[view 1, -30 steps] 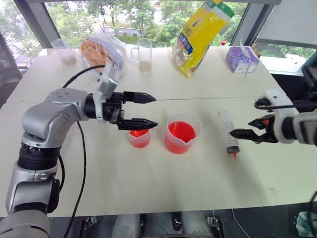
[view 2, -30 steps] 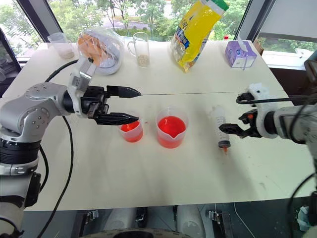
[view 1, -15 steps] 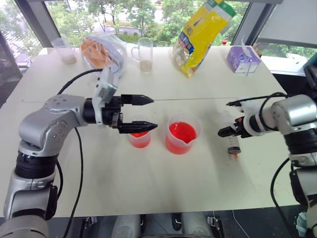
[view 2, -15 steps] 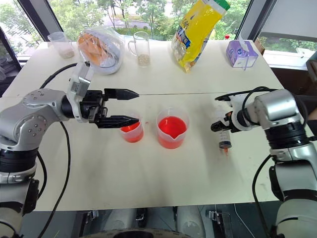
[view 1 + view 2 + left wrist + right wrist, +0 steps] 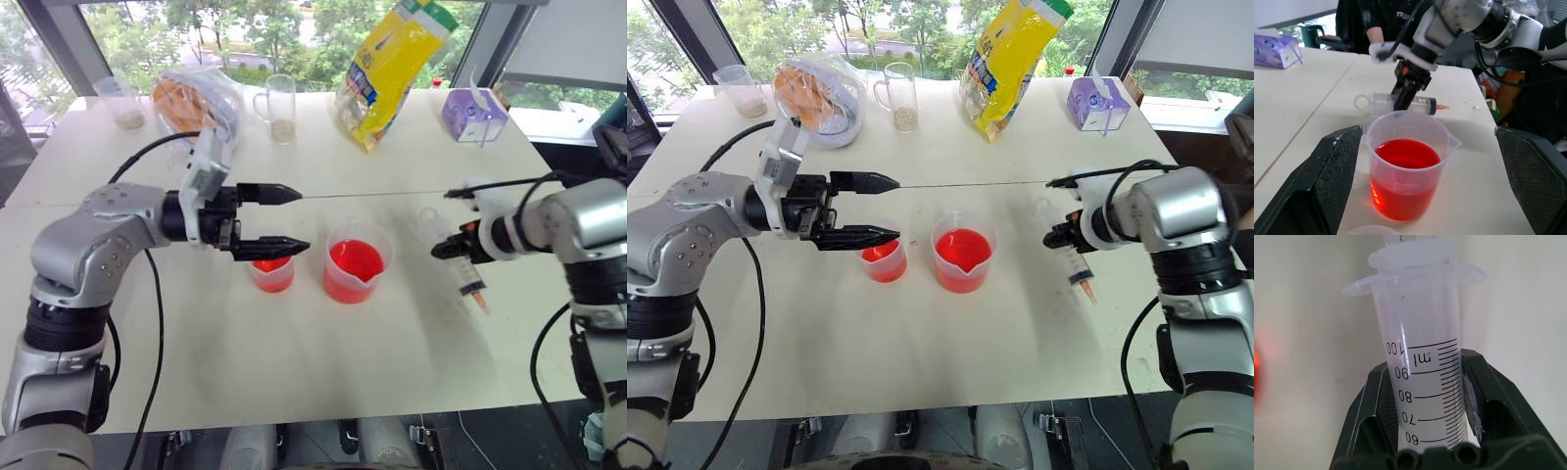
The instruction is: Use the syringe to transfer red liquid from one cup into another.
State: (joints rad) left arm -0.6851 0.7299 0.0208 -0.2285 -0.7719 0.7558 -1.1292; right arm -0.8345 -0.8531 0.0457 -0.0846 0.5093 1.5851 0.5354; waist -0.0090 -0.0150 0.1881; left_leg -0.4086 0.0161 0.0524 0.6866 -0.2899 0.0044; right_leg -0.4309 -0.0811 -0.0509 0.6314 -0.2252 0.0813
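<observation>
Right wrist view: right end effector (image 5: 1422, 401) clamping syringe (image 5: 1422, 362).

The right gripper (image 5: 1425, 404) was clamped on the syringe (image 5: 1420, 357), one black finger (image 5: 1369, 406) pressed against each side of the clear barrel. Black marks on the barrel read 60, 70, 80, 90 and 100, with "ml" beside the top one. Past the fingers the barrel ended in a wide clear flange, and the white plunger's disc sat just beyond it. The white table (image 5: 1312, 308) lay behind, with a faint red glow at one edge
</observation>
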